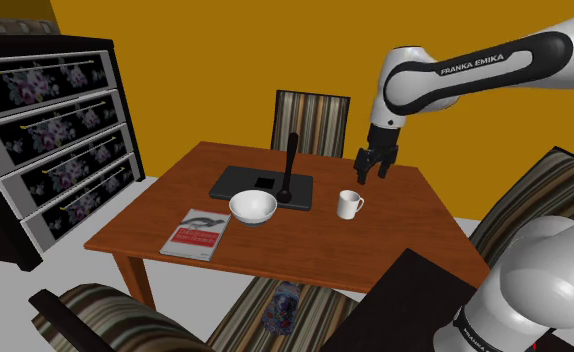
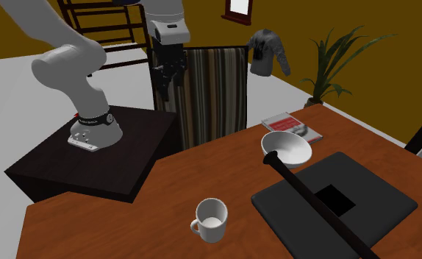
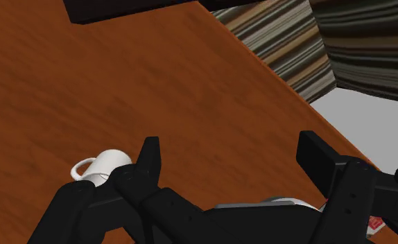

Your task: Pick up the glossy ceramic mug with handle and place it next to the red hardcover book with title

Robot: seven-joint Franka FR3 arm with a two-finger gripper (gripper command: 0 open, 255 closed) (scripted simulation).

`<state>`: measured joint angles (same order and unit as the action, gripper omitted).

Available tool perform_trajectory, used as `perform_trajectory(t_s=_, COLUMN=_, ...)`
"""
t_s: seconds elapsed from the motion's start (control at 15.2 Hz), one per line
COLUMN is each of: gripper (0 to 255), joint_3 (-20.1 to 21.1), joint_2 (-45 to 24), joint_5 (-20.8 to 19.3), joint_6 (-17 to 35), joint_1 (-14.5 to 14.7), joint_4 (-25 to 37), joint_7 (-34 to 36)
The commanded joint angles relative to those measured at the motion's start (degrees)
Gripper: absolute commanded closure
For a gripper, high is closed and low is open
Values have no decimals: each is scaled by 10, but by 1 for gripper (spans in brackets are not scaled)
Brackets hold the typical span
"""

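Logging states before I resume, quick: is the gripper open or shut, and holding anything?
Gripper: open, holding nothing; white mug sits free on the table.

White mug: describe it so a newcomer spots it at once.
On the reddish-brown wooden table, look to the shoulder view's right of the flat black board and white bowl. The white mug stands upright alone, near the black gripper; unlike the wider bowl, it has a handle.

We are seeing the mug (image 2: 211, 218) upright at lower centre on the table (image 2: 114, 228), its handle pointing left. The gripper (image 2: 162, 88) is hanging at upper left, well apart from it; the bowl (image 2: 286, 147) and book (image 2: 299, 126) are lying at centre right.
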<state>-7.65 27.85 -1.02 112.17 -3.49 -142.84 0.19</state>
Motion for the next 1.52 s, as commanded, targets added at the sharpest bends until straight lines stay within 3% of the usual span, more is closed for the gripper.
perform_trajectory(t_s=0.0, gripper=0, joint_3=-8, joint_2=-40, joint_5=-5, joint_6=45, joint_1=-4, joint_4=1, joint_7=-5)
perform_trajectory(t_s=0.79, gripper=0, joint_3=-49, joint_2=-286, joint_5=6, joint_6=246, joint_1=-27, joint_4=70, joint_7=-45)
perform_trajectory(t_s=1.45, gripper=0, joint_3=-54, joint_2=-503, joint_5=57, joint_6=343, joint_1=-66, joint_4=209, joint_7=-90)
